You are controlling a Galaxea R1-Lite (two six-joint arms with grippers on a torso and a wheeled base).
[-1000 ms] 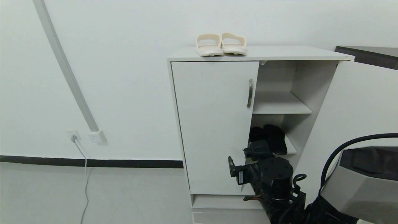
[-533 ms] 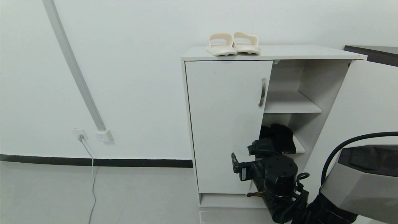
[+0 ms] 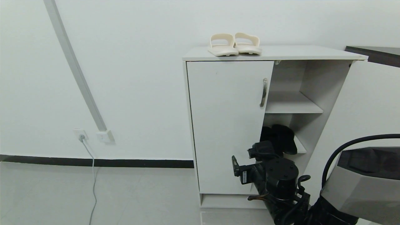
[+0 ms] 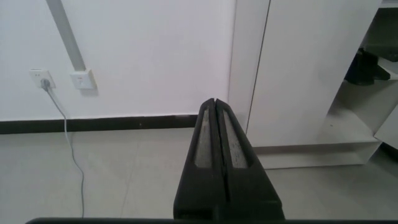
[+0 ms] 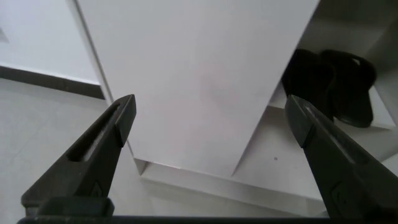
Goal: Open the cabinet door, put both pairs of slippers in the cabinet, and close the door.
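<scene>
Left gripper [image 4: 214,107]: fingers pressed flat together, nothing between them; held low over the floor [image 4: 124,174], facing the wall and the cabinet's left side.

Right gripper [image 3: 247,155]: fingers spread wide, holding nothing; low in front of the closed door's bottom right corner, just short of the open compartment.

Wall duct [image 3: 75,65]: grey strip, slanting down the wall to a small switch box [image 3: 104,136].

Socket [image 3: 79,134]: just beside the box, with a plug in it; grey cable [image 3: 93,175] hanging to the floor.

Cabinet [image 3: 312,52]: white, two doors, standing against the wall.

Left door [image 3: 225,125]: closed; upright metal handle [image 3: 264,92] at its right edge.

Cream slippers [image 3: 234,44]: one pair, side by side on the cabinet top, above the closed door, toes toward the wall.

Black slippers [image 3: 282,137]: one pair, inside the right compartment on the lower shelf, lying side by side, just beyond the right gripper.

Upper shelf [image 3: 290,104]: white board above the black pair.

Right door [image 3: 365,103]: swung wide open toward the robot.

Dark tabletop [image 3: 375,51]: at the far right, behind the open door.
</scene>
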